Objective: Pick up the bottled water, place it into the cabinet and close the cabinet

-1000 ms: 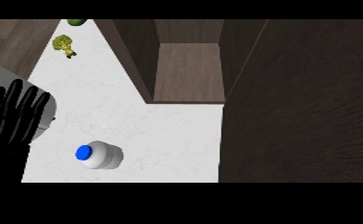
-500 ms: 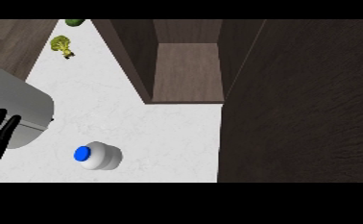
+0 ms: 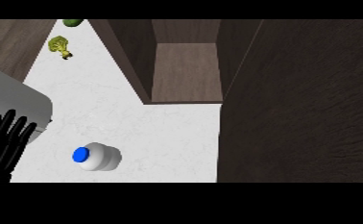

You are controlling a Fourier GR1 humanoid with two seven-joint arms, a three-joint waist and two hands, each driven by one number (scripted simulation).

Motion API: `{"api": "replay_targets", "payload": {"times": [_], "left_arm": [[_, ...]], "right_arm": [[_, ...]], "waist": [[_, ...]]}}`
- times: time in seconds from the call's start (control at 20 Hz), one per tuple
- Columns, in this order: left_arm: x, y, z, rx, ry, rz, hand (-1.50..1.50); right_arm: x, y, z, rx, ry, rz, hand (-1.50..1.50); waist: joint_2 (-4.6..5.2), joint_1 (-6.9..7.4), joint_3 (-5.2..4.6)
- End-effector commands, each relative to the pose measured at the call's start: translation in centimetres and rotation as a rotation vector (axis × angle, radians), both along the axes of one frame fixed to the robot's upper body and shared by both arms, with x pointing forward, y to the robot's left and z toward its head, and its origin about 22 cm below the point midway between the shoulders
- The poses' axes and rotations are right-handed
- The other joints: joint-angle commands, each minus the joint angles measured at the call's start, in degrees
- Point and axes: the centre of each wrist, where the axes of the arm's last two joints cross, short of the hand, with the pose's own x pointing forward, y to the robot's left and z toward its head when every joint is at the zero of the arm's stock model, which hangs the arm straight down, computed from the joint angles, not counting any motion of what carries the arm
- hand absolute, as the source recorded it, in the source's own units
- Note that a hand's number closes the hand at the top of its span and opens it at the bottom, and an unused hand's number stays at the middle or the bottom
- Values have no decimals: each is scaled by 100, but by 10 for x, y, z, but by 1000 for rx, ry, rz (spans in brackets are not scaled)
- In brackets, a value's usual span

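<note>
Head view, looking steeply down on a white, faintly marbled counter (image 3: 170, 131). No brand, label or legible writing appears on any item.

Bottled water (image 3: 97, 156): seen nearly end-on at about 7 o'clock in the view, a pale rounded body with a blue cap (image 3: 81, 155) turned toward 9 o'clock. Whether it stands or lies on its side cannot be told from this angle. It rests on the counter, touched by nothing.

Cabinet (image 3: 186, 69): dark wood, at 12 o'clock. Its compartment is open to view, showing a brown inner floor and side walls with nothing visible inside. The open cabinet door (image 3: 294, 103) is a broad dark panel filling the 3 o'clock side of the view.

Left hand (image 3: 13, 139): black, at the 9 o'clock edge just below a grey object (image 3: 21, 100). The fingers are straight and slightly spread, holding nothing, near the bottle at its 10 o'clock but apart from it.

Right hand: does not appear in this view.

Other items: a yellow-green vegetable (image 3: 60, 46), kind unclear, at 11 o'clock on the counter, and a green item (image 3: 72, 22) cut by the frame's upper edge just beyond it.
</note>
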Motion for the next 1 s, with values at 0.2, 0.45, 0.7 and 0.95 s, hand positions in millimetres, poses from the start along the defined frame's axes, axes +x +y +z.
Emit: {"api": "replay_targets", "payload": {"times": [0.2, 0.45, 0.7, 0.95], "left_arm": [[21, 21, -58, -11, 140, -36, -150], [30, 14, -106, -90, 192, -38, -150], [41, 18, -148, -80, 230, -18, -150], [50, 13, -184, -88, 255, -52, -150]], "right_arm": [[-23, 4, 21, -1, -47, 13, -150], [-34, 0, 32, 9, -53, 14, -150], [-42, 8, 29, 8, -34, 15, -150], [-43, 6, 24, 11, -39, 12, -150]], "waist": [[9, -27, -1], [13, -60, -5], [4, -98, -9], [13, -94, -9]]}}
